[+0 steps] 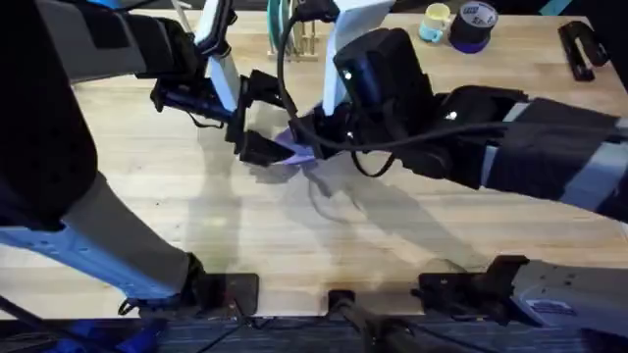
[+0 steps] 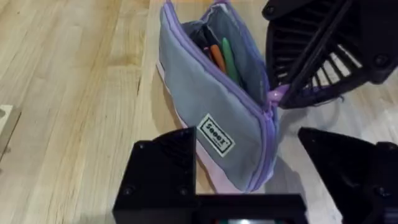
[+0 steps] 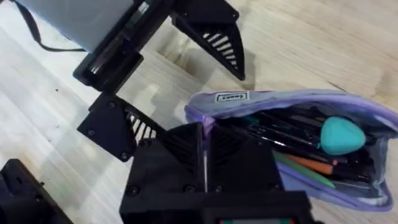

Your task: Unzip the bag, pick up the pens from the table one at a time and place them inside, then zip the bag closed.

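- From above, both arms meet over the middle of the table (image 1: 147, 226), and the bag (image 1: 297, 150) is just a sliver of lavender between the two grippers.
- The left wrist view opens it up: the bag (image 2: 214, 118) stands on its long edge with its zipper gaping, and the orange pen (image 2: 216, 57) and green pen (image 2: 229, 60) lie side by side inside.
- The right wrist view looks down into the mouth and adds a teal rounded object (image 3: 341, 135) among dark pens, which the other views hide.
- The left gripper (image 2: 261, 180) is spread wide, one finger either side of the bag's near end, neither clearly touching.
- The right gripper (image 2: 283, 93) is pressed together on the lavender zipper pull (image 2: 277, 94) at the bag's end.
- Bare wood lies open in front of the arms and to the left.
- The far edge is crowded with a yellow cup (image 1: 435, 22), a tape roll (image 1: 472, 26) and a wooden rack (image 1: 292, 37).
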Controlling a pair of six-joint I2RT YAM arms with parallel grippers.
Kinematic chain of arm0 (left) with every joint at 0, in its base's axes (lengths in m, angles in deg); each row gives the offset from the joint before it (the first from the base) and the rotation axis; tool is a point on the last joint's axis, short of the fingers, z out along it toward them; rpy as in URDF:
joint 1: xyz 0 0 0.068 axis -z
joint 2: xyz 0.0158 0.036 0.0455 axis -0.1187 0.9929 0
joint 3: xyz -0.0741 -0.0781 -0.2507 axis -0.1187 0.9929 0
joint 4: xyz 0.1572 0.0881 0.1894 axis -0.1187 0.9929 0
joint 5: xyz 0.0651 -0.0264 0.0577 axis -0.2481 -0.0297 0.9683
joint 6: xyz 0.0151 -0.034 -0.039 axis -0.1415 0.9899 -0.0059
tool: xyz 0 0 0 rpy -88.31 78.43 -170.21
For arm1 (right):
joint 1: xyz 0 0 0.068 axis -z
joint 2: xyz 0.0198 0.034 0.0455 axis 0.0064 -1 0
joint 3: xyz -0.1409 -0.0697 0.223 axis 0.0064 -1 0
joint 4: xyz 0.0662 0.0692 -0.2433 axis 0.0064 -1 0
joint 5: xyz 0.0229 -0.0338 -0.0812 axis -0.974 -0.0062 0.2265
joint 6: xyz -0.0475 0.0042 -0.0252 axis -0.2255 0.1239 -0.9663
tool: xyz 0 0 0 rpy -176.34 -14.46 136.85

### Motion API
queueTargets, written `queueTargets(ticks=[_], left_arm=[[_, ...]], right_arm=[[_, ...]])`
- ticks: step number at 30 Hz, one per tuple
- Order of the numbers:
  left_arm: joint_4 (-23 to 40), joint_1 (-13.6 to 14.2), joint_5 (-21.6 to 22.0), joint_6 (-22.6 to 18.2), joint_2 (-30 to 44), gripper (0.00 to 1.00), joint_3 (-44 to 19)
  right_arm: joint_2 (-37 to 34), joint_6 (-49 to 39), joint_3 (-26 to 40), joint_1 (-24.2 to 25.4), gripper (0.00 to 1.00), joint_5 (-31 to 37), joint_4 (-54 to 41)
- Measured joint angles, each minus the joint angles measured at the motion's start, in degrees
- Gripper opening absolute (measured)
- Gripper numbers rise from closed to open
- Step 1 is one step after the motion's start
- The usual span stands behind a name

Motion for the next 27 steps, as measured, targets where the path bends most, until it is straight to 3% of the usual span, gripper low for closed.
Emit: queueTargets(ticks=[15,16,20,21,27], left_arm=[[0.0,0.0,0.05,0.0,0.0,0.993,0.0],[-0.02,-0.02,0.05,0.2,0.0,0.796,0.0],[-0.18,-0.01,0.12,0.2,0.0,0.165,0.0],[-0.21,0.01,0.15,0.04,0.01,0.078,0.0],[-0.22,0.15,0.25,0.15,0.0,0.043,-0.02]], right_arm=[[0.0,0.0,0.0,0.0,0.031,0.0,0.02],[0.0,0.0,0.0,0.0,0.031,0.0,0.02],[0.0,0.01,0.0,0.0,0.031,0.0,0.04],[0.0,0.02,0.0,0.0,0.03,0.0,0.05],[0.0,0.01,0.0,0.23,0.03,-0.04,0.05]])
